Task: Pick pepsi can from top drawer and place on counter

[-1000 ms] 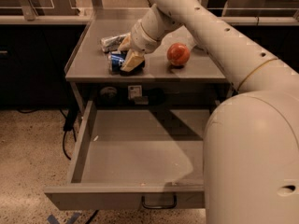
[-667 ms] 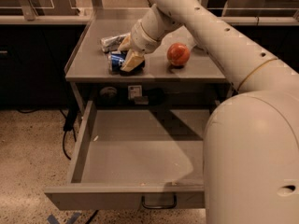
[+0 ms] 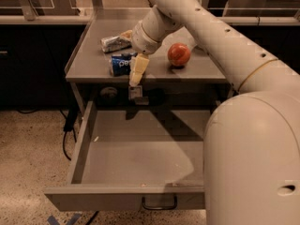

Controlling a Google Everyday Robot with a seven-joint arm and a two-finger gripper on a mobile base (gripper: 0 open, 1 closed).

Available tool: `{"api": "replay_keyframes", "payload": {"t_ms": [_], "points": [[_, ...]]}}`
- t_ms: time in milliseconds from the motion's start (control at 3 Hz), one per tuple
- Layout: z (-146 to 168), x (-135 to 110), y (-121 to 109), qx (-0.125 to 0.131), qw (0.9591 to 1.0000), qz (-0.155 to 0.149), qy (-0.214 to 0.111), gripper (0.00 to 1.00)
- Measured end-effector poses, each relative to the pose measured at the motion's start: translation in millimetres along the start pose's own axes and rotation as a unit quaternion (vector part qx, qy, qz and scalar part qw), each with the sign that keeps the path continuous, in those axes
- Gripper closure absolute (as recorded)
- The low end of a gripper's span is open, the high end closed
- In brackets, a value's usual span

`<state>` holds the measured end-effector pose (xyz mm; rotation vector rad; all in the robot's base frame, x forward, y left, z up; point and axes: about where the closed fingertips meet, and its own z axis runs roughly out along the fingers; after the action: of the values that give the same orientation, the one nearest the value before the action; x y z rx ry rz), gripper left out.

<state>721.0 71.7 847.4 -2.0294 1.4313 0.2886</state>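
Observation:
The pepsi can (image 3: 120, 64), blue with white lettering, lies on its side near the front edge of the grey counter (image 3: 93, 64). My gripper (image 3: 135, 65) hangs just to the right of the can and slightly above it. One cream finger (image 3: 137, 71) points down past the counter's front edge. The gripper looks open and holds nothing. The top drawer (image 3: 136, 149) is pulled fully out below the counter and is empty, with its handle (image 3: 159, 204) at the front.
A silver-grey can (image 3: 115, 43) lies on the counter behind the pepsi can. A red apple (image 3: 179, 54) sits to the right of my wrist. My arm and white base (image 3: 253, 158) fill the right side. A pale ledge (image 3: 42, 18) with glass panels runs behind.
The gripper has come off the pepsi can and lifted a little, its finger now hanging lower in view. The can stays lying on the counter.

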Motion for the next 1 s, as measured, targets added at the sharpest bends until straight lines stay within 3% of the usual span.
{"api": "replay_keyframes", "payload": {"t_ms": [333, 667, 1000], "points": [[0.4, -0.2, 0.1, 0.0, 1.0, 0.0, -0.001, 0.0], [-21.7, -10.4, -2.6, 0.008, 0.9998, -0.001, 0.016, 0.0], [-63.6, -28.5, -3.0, 0.051, 0.9985, -0.006, -0.018, 0.0]]}}
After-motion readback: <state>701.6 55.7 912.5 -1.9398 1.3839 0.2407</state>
